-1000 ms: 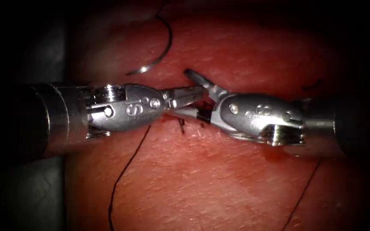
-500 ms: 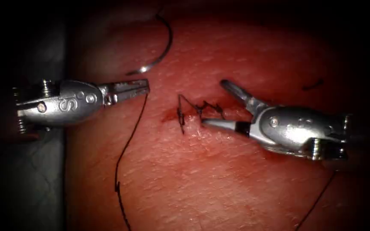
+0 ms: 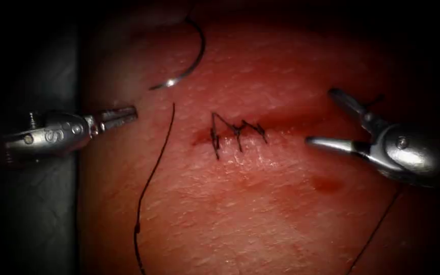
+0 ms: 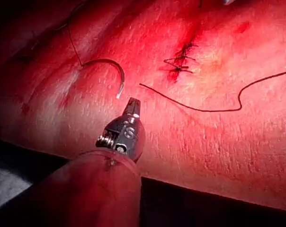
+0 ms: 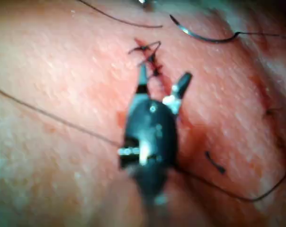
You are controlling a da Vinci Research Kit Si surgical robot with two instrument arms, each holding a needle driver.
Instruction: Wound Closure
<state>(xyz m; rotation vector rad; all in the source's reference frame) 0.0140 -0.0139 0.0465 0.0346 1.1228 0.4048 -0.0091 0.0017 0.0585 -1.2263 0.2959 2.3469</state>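
Both tools withdrew; needle (image 3: 189,56) lies free, unheld.

The curved needle (image 3: 188,56) lies free on my tissue (image 3: 260,214), up and left of the stitched cut (image 3: 238,133); a loose black thread (image 3: 151,178) trails down left of it.

the tissue (image 3: 260,203) carries the needle (image 3: 192,56) near its far edge (lying free), thread (image 3: 151,178) trailing beside it.

"S" and two small circles on left pincer (image 3: 123,115) body.
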